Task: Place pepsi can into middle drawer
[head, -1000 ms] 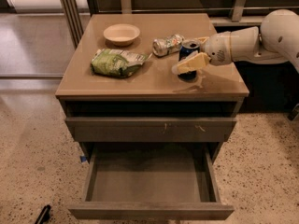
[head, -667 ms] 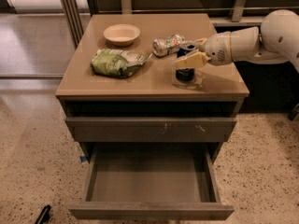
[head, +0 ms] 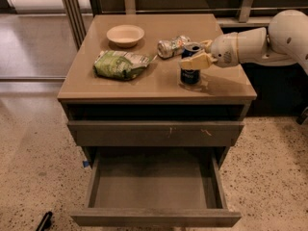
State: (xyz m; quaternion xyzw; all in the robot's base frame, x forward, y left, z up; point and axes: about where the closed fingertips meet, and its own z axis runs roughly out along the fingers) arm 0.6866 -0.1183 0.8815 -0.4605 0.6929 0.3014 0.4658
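The pepsi can (head: 190, 76), dark blue with a silver top, stands upright on the cabinet top (head: 144, 83) near its right front. My gripper (head: 193, 55) reaches in from the right and is closed around the can's upper half, with one finger (head: 196, 61) across its front and the other behind its rim. The can still rests on the surface. The middle drawer (head: 154, 186) is pulled wide open below, its grey floor bare and its plain front towards me.
A crushed silver-and-green can (head: 172, 46) lies just behind the pepsi can. A green chip bag (head: 120, 64) and a small beige bowl (head: 125, 34) sit to the left. A shut drawer front with reddish scratches (head: 159, 133) is above the open drawer.
The gripper has closed around the can's upper half. The can has stayed standing in place.
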